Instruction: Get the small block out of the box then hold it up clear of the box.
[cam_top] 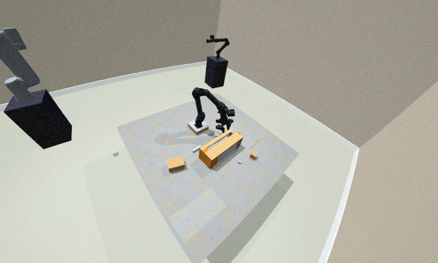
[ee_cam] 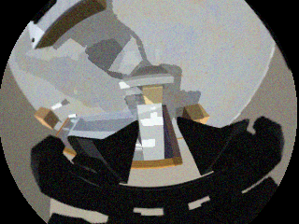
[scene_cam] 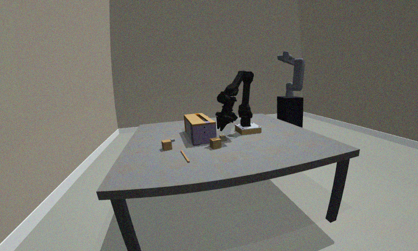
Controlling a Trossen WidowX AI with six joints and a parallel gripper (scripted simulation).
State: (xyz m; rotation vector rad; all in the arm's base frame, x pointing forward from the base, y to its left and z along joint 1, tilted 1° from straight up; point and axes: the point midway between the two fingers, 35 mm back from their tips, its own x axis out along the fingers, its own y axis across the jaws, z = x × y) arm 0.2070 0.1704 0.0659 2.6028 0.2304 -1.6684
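Grey table (scene_cam: pixel 267 155), orange box (cam_top: pixel 219 147) beside arm base; gripper (cam_top: pixel 223 127) low beside box end, fingers apart, holding nothing
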